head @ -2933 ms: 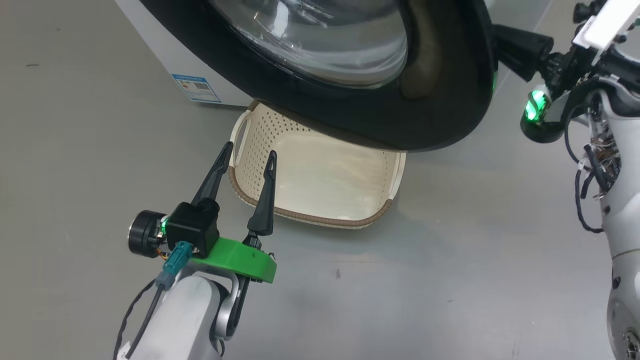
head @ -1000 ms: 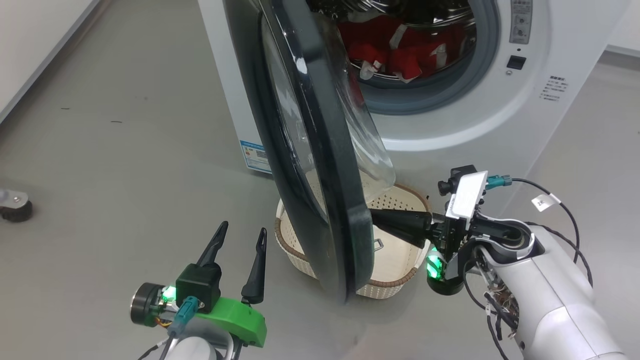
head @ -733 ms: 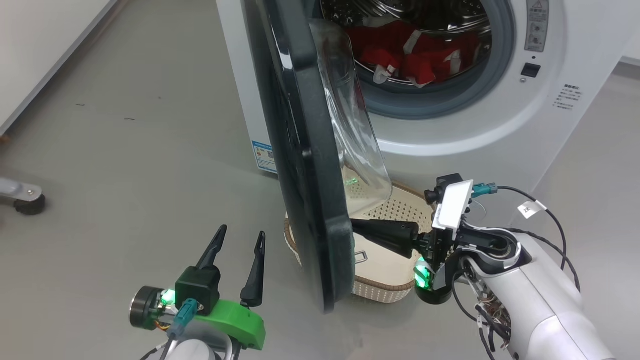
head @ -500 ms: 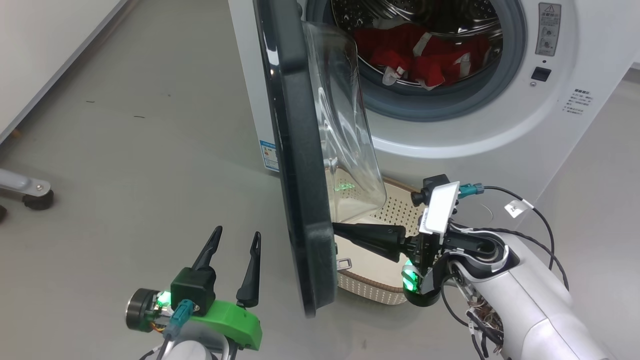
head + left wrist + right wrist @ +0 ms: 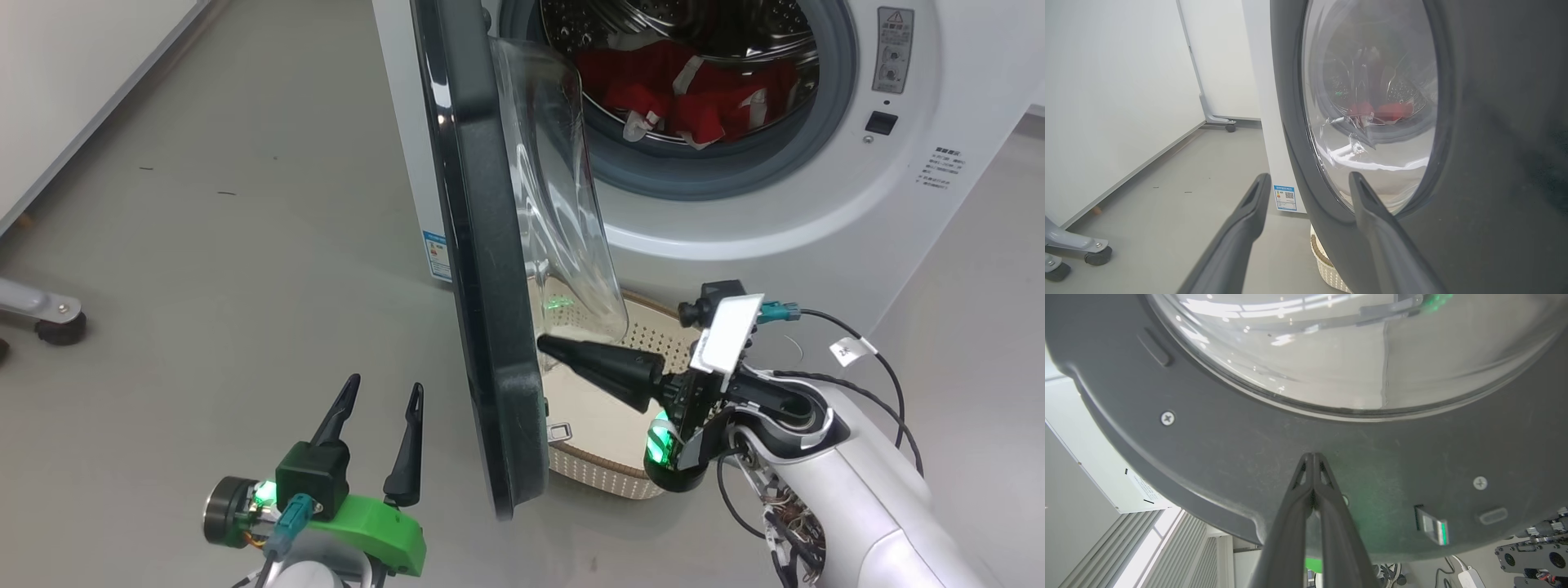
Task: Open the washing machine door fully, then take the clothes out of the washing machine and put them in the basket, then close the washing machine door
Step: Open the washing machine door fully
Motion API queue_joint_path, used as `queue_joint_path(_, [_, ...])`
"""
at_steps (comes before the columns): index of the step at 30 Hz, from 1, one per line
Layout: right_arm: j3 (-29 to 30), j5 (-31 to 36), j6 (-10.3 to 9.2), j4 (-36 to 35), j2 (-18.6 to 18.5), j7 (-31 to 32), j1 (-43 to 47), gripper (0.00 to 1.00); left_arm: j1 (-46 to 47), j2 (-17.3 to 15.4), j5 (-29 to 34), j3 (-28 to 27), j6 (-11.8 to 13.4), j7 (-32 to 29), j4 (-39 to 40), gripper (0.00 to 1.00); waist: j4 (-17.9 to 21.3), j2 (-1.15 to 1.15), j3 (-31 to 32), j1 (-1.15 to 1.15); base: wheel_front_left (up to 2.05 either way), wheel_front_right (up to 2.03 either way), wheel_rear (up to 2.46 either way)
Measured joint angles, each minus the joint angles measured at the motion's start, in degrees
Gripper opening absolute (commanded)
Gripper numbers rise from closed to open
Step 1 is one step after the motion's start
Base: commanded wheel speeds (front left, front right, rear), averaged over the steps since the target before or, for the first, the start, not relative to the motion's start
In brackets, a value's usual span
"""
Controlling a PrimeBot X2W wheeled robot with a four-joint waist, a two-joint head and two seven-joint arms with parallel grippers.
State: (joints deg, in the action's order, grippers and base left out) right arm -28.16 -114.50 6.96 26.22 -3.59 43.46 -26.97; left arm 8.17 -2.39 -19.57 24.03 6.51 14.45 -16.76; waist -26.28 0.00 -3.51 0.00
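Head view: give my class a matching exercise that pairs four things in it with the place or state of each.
Column A
1. clothes
2. basket
3. left gripper
4. right gripper

Column B
a. open, holding nothing
b. on the floor, in front of the washing machine
c. shut, tips at the inner rim of the washing machine door
d. inside the washing machine

Pairs: 1-d, 2-b, 3-a, 4-c
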Motion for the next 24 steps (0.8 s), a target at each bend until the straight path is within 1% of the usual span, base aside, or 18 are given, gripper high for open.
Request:
queue_joint_path(4, [2.21,-0.97,0.01,-2.14,0.04,-1.83,1.08,0.0,-0.02,0.0,0.0,-0.14,0.0,0.0,0.07,1.0,0.23,0.0,0.06,0.0,0.0,0.0,0.0])
queue_joint_path(7, [5.49,-1.27,0.01,-5.1,0.05,-4.58,2.98,0.0,-0.08,0.0,0.0,-0.37,0.0,0.0,0.26,1.0,0.6,0.0,0.05,0.0,0.0,0.0,0.0])
queue_joint_path(9, [6.38,-1.23,0.01,-5.81,0.07,-5.33,3.46,0.0,-0.12,0.0,0.0,-0.43,0.0,0.0,0.27,1.0,0.69,0.0,0.04,0.0,0.0,0.0,0.0])
queue_joint_path(10, [8.4,-0.51,0.01,-7.37,0.08,-7.05,4.52,0.0,-0.26,0.0,0.0,-0.51,0.0,0.0,0.3,1.0,0.86,0.0,0.02,0.0,0.0,0.0,0.0])
queue_joint_path(11, [8.4,-0.51,0.01,-7.37,0.08,-7.05,4.52,0.0,-0.26,0.0,0.0,-0.51,0.0,0.0,0.3,1.0,0.86,0.0,0.02,0.0,0.0,0.0,0.0])
queue_joint_path(12, [10.91,1.03,0.01,-8.89,0.15,-9.45,5.69,0.0,-0.3,0.0,0.0,-0.53,0.0,0.0,0.3,1.0,0.99,0.0,0.03,0.0,0.0,0.0,0.0])
queue_joint_path(13, [10.91,1.03,0.01,-8.89,0.15,-9.45,5.69,0.0,-0.3,0.0,0.0,-0.53,0.0,0.0,0.3,1.0,0.99,0.0,0.03,0.0,0.0,0.0,0.0])
queue_joint_path(14, [12.12,1.98,0.01,-9.72,0.14,-10.67,6.37,0.0,-0.32,0.0,0.0,-0.52,0.0,0.0,0.3,1.0,1.02,0.0,0.05,0.0,0.0,0.0,0.0])
queue_joint_path(15, [13.21,2.63,0.01,-10.34,0.15,-11.88,7.08,0.26,-0.33,0.0,0.0,-0.53,0.0,0.0,0.3,1.0,1.06,0.0,0.1,0.0,0.0,0.0,0.0])
queue_joint_path(16, [14.12,3.32,0.01,-10.99,0.14,-13.14,7.92,0.97,-0.37,0.0,0.0,-0.56,0.0,0.0,0.3,1.0,1.1,0.0,0.18,0.0,0.0,0.0,0.0])
queue_joint_path(17, [14.85,4.32,0.01,-11.72,0.14,-14.24,8.82,1.0,-0.44,0.0,0.0,-0.57,0.0,0.0,0.3,1.0,1.13,0.0,0.22,0.0,0.0,0.0,0.0])
queue_joint_path(19, [16.41,6.7,0.01,-12.99,0.14,-17.17,10.57,1.0,-0.65,0.0,0.0,-0.63,0.0,0.0,0.29,1.0,1.2,0.0,0.29,0.0,0.0,0.0,0.0])
queue_joint_path(24, [19.97,15.25,0.01,-14.73,-1.07,-26.33,14.24,1.0,-0.94,0.0,0.0,-0.94,0.0,0.0,0.25,1.0,1.41,0.0,0.51,0.0,0.0,0.0,0.0])
